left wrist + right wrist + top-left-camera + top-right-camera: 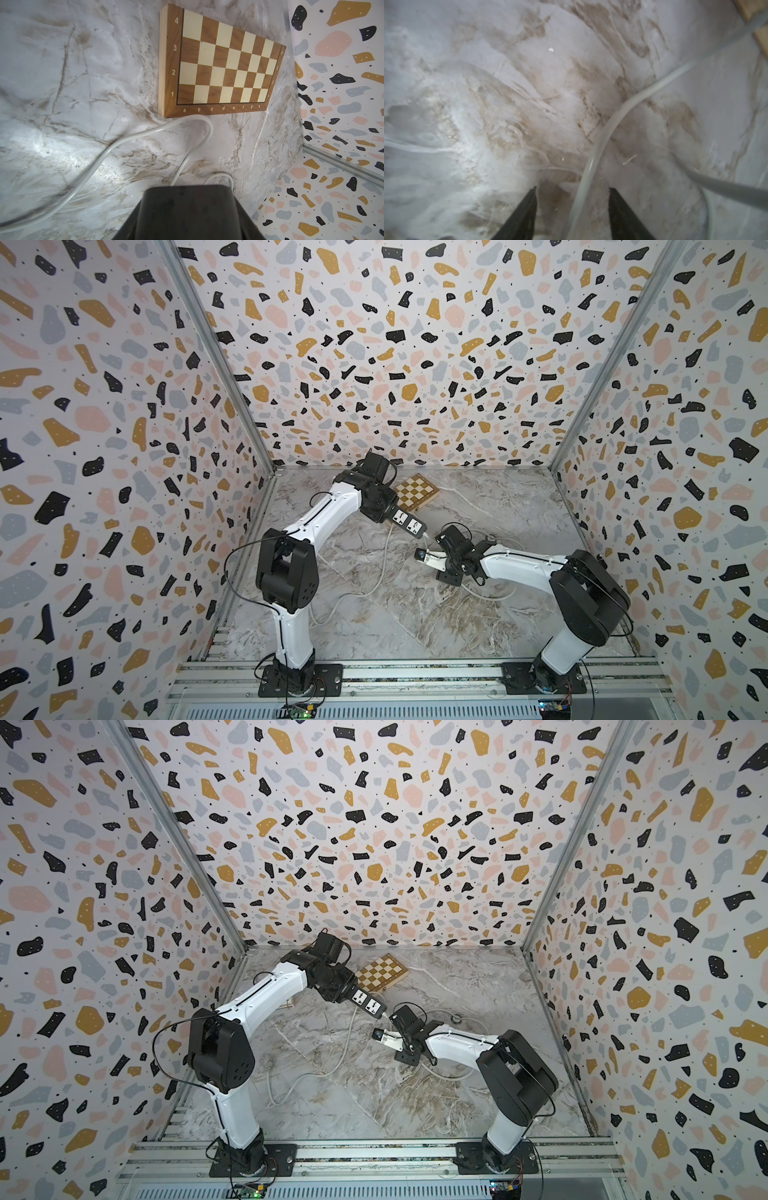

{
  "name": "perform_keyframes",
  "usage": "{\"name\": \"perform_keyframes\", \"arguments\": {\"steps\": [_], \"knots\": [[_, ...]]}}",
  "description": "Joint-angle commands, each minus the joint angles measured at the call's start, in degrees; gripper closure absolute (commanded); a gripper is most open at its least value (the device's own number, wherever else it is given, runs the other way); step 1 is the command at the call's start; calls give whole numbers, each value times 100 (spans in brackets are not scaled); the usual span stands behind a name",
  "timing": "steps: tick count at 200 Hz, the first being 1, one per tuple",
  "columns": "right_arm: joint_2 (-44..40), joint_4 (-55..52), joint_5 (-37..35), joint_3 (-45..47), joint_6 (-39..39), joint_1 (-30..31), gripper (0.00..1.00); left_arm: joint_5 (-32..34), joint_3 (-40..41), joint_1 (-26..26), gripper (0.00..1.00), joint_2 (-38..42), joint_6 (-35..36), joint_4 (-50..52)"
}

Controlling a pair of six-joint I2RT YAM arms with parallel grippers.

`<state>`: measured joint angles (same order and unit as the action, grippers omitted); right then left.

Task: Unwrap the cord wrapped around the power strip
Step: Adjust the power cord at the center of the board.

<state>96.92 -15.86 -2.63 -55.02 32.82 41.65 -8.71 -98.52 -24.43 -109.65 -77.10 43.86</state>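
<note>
Holding power strip [408, 524] clenched in left claw [390, 514], lifted above table [498, 614] to let cord [116, 143] hang free.
Straddling that cord with right claw [572, 189], 2 fingers apart, nothing pinched yet.

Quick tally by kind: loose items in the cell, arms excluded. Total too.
power strip: 1
cord: 1
chessboard: 1
Total: 3
</note>
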Motion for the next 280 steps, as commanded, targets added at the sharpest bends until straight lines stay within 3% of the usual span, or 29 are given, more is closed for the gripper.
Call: {"name": "perform_keyframes", "arguments": {"steps": [1,25,43,66,88,116,141,154,168,172,182,184,188,213,264,280], "knots": [[102,-16,-63,-254,229,-34,65,88,-230,30,100,-4,52,7],[119,-204,-36,-238,304,-34,85,145,-248,34,100,-14,59,7],[-58,-626,397,-175,575,-25,100,189,-319,71,100,-63,118,23],[-678,-1744,1459,52,1345,62,100,415,-592,198,100,-199,243,221],[-1362,-3025,1825,144,1558,172,100,771,-774,344,100,-268,305,405],[-2071,-3928,1803,486,1728,393,100,861,-806,521,100,-353,249,422],[-2518,-3895,1356,994,1741,415,100,1100,-642,567,100,-308,121,670],[-2626,-3630,1012,1219,1763,414,75,1166,-333,570,100,-194,-69,738],[-2759,-3208,850,1335,1702,414,57,1220,117,571,100,-16,-368,717],[-2801,-3108,859,1333,1679,414,47,1222,255,573,100,16,-452,698],[-2898,-2849,929,1283,1522,414,40,1212,517,598,100,66,-682,698],[-2916,-2795,948,1264,1485,414,33,1202,560,602,100,66,-725,706],[-2951,-2706,988,1234,1426,414,28,1186,636,620,100,59,-806,727],[-3167,-2304,1398,1029,965,414,21,1157,782,735,100,-45,-1096,898],[-3426,-1667,1414,939,214,414,22,1015,583,853,100,-470,-1475,1479],[-3417,-1684,1367,905,162,414,23,1090,509,856,95,-606,-1409,1558]]}}
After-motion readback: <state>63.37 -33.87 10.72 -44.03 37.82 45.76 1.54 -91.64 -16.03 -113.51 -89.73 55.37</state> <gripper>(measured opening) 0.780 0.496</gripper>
